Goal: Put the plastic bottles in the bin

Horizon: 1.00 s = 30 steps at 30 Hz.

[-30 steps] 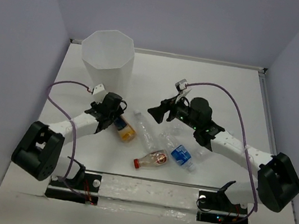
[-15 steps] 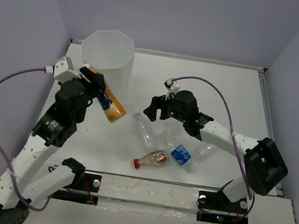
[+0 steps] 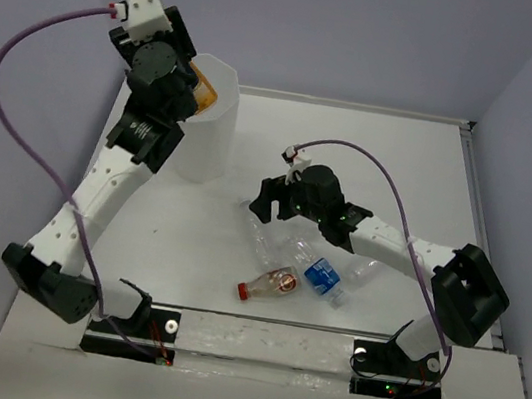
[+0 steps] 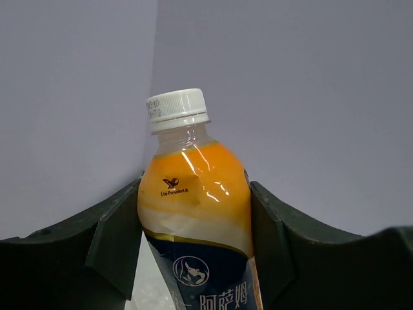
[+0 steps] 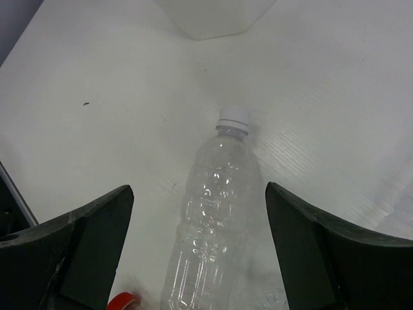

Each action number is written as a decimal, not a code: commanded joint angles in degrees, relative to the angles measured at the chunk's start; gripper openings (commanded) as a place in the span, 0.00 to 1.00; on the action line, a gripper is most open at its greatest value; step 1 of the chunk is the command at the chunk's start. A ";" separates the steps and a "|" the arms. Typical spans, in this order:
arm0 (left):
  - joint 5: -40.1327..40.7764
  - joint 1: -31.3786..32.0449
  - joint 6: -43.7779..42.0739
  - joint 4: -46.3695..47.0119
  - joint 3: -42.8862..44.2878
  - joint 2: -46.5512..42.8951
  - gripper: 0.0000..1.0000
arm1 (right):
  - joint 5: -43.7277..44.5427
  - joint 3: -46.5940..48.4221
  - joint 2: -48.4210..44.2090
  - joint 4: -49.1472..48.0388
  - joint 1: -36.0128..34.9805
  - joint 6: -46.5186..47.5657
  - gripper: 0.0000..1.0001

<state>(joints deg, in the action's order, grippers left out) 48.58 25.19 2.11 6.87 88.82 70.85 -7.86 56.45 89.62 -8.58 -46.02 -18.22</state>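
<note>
1. Toward the tabletop's near edge, mid-width, a red-capped bottle (image 3: 268,283), a blue-labelled bottle (image 3: 325,279) and clear bottles (image 3: 262,234) lie unbinned; most work is left.
2. Just beyond, the right arm reaches low; the right tool (image 5: 197,194) hangs spread and empty over one clear bottle.
3. At the far-left corner, the left arm stands raised; the left tool (image 4: 193,219) grips the orange bottle (image 4: 193,187) over the bin (image 3: 210,140).

1. The bin (image 3: 205,139) stands far left on the desk (image 3: 412,172).
2. The left tool (image 3: 191,86) is raised over the bin's mouth, with the held bottle (image 3: 202,90) between its fingers.
3. The right tool (image 3: 268,200) hangs mid-desk, right of the bin. Its fingers are either side of the long bottle (image 3: 262,237) lying below, not touching it.
4. Nearer the arm bases lies the small bottle (image 3: 271,283), with the labelled bottle (image 3: 324,278) just right of it.
5. Further right lies another bottle (image 3: 366,269).
</note>
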 commanded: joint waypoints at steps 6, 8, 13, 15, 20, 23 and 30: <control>10.22 -5.06 -22.94 19.49 8.65 17.38 0.39 | 1.27 2.97 0.02 0.14 -1.79 0.64 0.89; 11.01 -6.29 -23.73 20.63 9.80 20.63 0.42 | 0.92 3.49 0.63 0.23 -1.79 1.16 0.90; 11.37 -6.56 -21.54 21.16 8.31 22.23 0.86 | 0.56 5.16 2.92 1.19 -1.79 2.39 0.93; 10.75 -6.47 -20.40 20.90 7.25 21.53 0.95 | 0.91 6.04 5.02 2.33 -1.79 2.66 0.96; 9.00 -4.89 -17.67 16.95 9.88 18.55 0.99 | 2.05 10.86 10.12 5.14 -1.79 3.10 0.98; 6.27 -2.43 -14.60 10.64 14.01 16.26 0.99 | 5.29 14.47 13.46 8.40 -2.84 3.89 0.98; -15.85 0.65 10.00 -10.46 8.50 2.91 0.99 | 11.10 21.24 20.15 16.13 -5.57 4.95 0.97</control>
<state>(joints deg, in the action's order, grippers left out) 46.35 26.00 -3.75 5.41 100.36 83.96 -1.41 73.23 107.81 3.29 -49.45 -14.72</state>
